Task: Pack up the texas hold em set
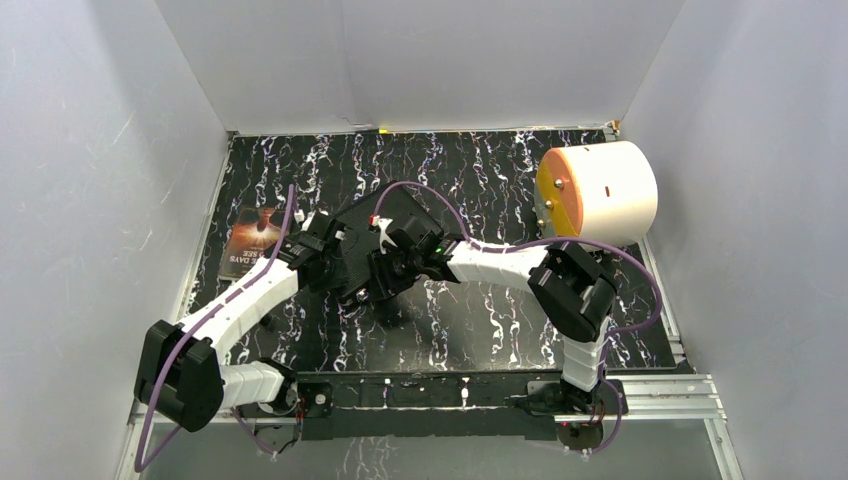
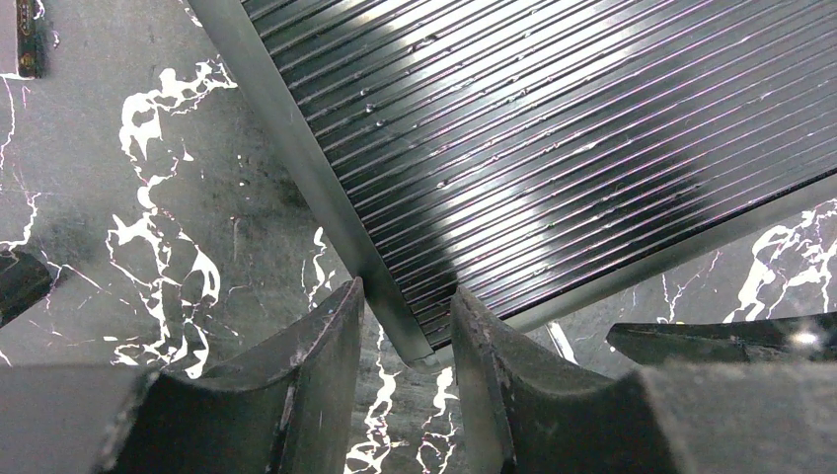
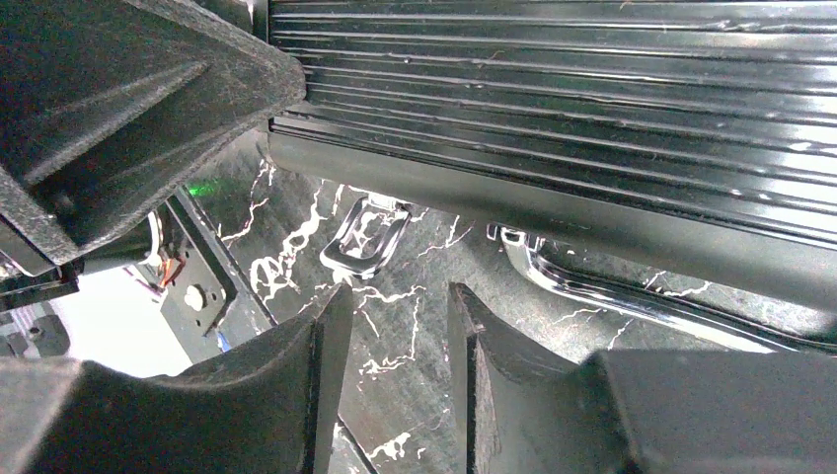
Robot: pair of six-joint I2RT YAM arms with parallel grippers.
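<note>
The black ribbed hard case (image 1: 378, 222) lies shut on the marbled mat in mid-table, both grippers at its near side. In the left wrist view its lid (image 2: 553, 128) fills the top, and its silver-edged corner sits between the tips of my partly closed left gripper (image 2: 407, 306). My right gripper (image 3: 393, 301) is open and empty just in front of the case's front edge (image 3: 592, 89), near a silver latch (image 3: 367, 237) and the chrome handle (image 3: 632, 291). Chips, card decks, dice and buttons are out of view.
A big white cylinder with an orange face (image 1: 600, 195) lies at the back right. A dark brown booklet (image 1: 255, 240) lies left of the case. White walls close in the mat on three sides. The left arm's finger (image 3: 128, 109) is close by in the right wrist view.
</note>
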